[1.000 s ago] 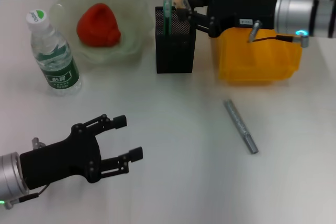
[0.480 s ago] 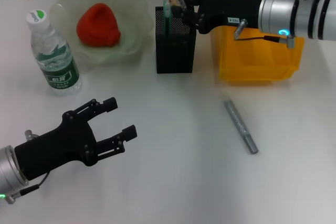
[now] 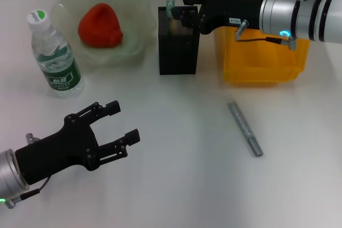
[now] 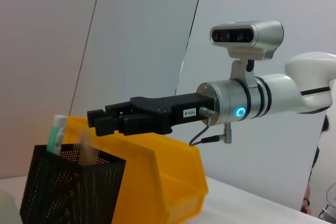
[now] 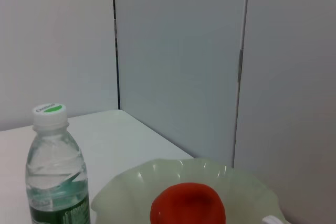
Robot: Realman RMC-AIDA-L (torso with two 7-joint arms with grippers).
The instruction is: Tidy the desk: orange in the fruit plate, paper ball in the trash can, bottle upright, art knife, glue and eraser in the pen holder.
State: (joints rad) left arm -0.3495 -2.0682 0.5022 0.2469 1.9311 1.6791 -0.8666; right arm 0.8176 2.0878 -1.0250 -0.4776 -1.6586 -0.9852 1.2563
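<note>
Bottle (image 3: 53, 54) upright; art knife (image 3: 245, 128) flat on desk.

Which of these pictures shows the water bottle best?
The head view: the whole water bottle stands upright beside the fruit plate. The right wrist view cuts off its base; the left wrist view misses it.

Note that the pen holder (image 3: 178, 41) hides the lower part of the green-capped glue (image 3: 170, 5), and a pale item (image 4: 86, 145) inside appears only as a blur. The right gripper (image 3: 186, 8) overlaps the rim, so its fingertips cannot be resolved. The trash can (image 3: 263, 57) is cut off by the top edge.
</note>
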